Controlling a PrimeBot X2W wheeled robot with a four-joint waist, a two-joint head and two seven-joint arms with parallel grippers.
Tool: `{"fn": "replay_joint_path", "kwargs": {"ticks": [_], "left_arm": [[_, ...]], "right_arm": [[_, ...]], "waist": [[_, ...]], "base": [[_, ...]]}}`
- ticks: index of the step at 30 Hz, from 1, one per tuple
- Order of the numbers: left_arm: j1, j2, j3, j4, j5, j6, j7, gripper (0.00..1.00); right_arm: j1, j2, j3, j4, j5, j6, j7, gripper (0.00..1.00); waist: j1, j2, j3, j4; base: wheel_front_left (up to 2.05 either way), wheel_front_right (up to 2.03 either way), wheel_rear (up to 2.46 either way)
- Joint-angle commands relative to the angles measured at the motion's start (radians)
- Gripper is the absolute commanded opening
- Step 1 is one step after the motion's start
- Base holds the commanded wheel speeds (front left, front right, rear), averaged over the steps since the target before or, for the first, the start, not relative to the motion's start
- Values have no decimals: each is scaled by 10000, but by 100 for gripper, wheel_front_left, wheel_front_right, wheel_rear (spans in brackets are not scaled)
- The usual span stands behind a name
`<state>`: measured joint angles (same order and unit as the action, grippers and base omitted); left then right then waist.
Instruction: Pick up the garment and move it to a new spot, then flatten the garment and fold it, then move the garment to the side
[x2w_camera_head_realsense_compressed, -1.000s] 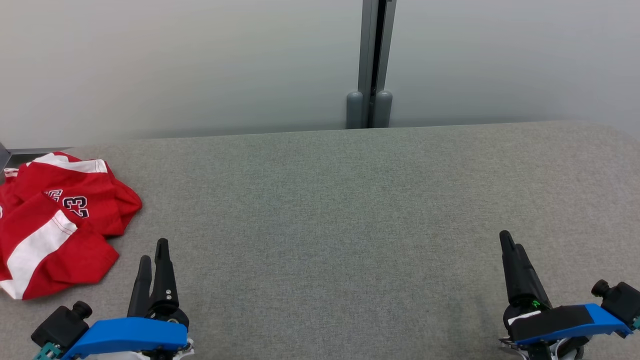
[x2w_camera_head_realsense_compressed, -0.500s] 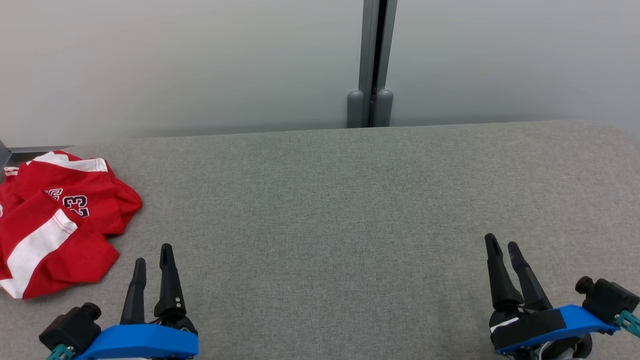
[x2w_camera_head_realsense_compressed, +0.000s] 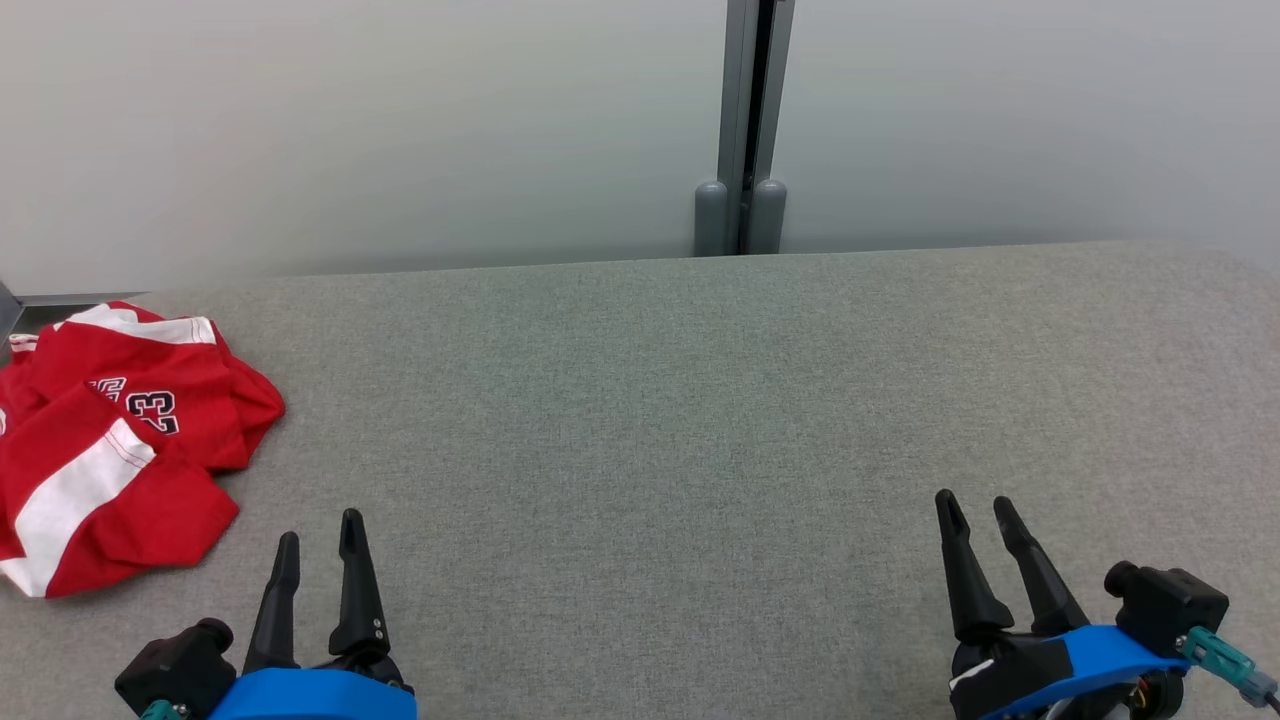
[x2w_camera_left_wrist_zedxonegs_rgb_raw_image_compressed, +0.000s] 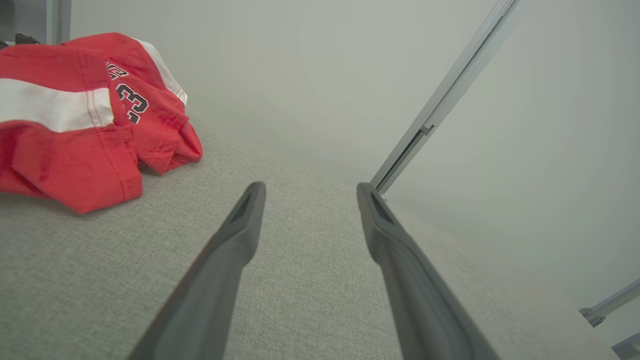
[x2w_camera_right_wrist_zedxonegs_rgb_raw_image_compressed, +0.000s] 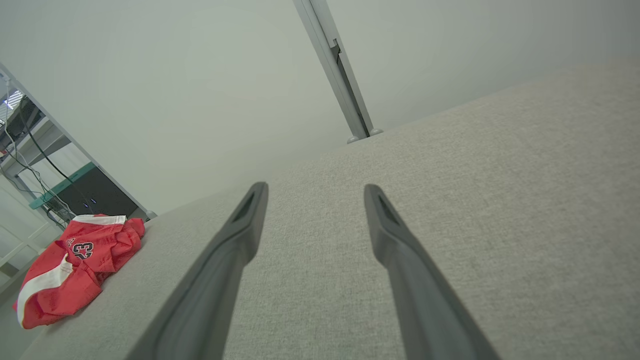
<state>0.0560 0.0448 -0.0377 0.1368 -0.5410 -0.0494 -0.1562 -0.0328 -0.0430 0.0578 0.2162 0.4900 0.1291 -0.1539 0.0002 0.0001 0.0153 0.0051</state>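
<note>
One red garment, crumpled at the worktop's far left edge. Left gripper and right gripper both spread, empty. Likely light, soft, floppy; I'd pinch a raised fold or hem.

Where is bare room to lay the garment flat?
The grey fabric tabletop is bare from the left end effector to the right end effector and back to the grey wall post. The crumpled red-and-white jersey crowds the far-left edge.

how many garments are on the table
1: a red garment crumpled at the table's left edge, ahead and left of the left tool. Another could hide under its folds.
</note>
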Motion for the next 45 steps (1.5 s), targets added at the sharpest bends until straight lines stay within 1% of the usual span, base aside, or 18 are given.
{"fn": "replay_joint_path", "kwargs": {"ticks": [1, 9, 13, 22, 36, 45], "left_arm": [[-10, 64, 13, -33, 210, 22, -80, 100], [45, 66, 22, 104, 928, 22, -272, 100], [87, 67, 39, 230, 1458, 51, -419, 100], [181, 65, 4, 443, 2111, 137, -608, 100], [290, 67, 33, 808, 3044, 193, -882, 100], [394, 68, -27, 976, 3454, 290, -1038, 100]], "right_arm": [[-42, -77, 29, -37, -225, 19, -108, 100], [-57, -82, 123, 107, -1100, 20, -301, 100], [-132, -86, 170, 184, -1705, 21, -447, 100], [-178, -90, 223, 288, -2531, 22, -637, 100], [-188, -95, 271, 399, -3643, 16, -892, 100], [-110, -98, 336, 495, -4195, 17, -1062, 100]], "waist": [[-2, -1, 1, 2], [-2, -1, 15, 12], [-2, -1, 50, 17], [-2, -1, 78, 16], [-2, -1, 98, 5], [-2, -1, 49, -3]], "base": [[0, 0, 0], [0, 0, 0], [0, 0, 0], [0, 0, 0], [0, 0, 0], [0, 0, 0]]}}
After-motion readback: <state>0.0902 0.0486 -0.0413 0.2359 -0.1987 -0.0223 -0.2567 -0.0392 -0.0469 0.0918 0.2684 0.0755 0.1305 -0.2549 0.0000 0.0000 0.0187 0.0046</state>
